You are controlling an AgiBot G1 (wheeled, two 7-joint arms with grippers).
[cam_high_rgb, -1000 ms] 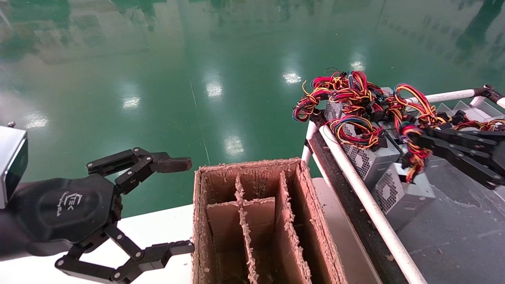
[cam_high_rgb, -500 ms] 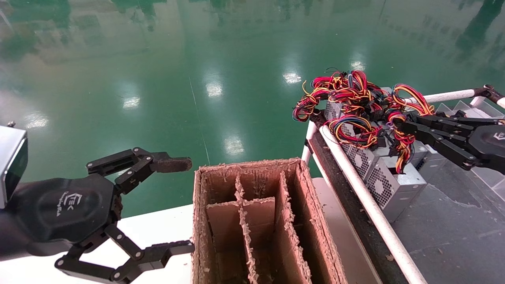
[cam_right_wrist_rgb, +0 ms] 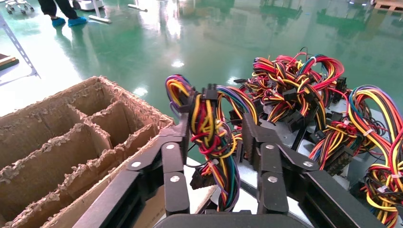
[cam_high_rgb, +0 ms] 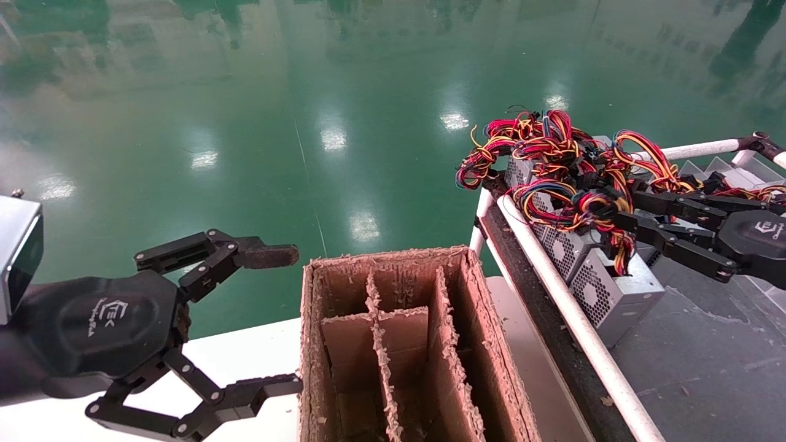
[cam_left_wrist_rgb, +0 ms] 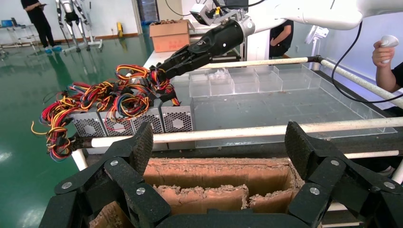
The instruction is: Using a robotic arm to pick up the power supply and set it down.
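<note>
Two grippers show: nearest, the left gripper [cam_high_rgb: 279, 319] hangs spread wide and empty beside the cardboard box [cam_high_rgb: 405, 344]. Farther off, the right gripper [cam_high_rgb: 623, 215] is letting go of the wire bundle [cam_high_rgb: 605, 215] of the power supply [cam_high_rgb: 617, 294], which leans against the cart's white rail [cam_high_rgb: 571, 313].

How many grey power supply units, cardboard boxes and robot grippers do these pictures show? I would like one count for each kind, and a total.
Power supply units: 4, grilles in a row; wires may hide more
Cardboard boxes: 2, one divided, one far off
Grippers: 2, left gripper open, right gripper letting go of a wire bundle
Total: 8
</note>
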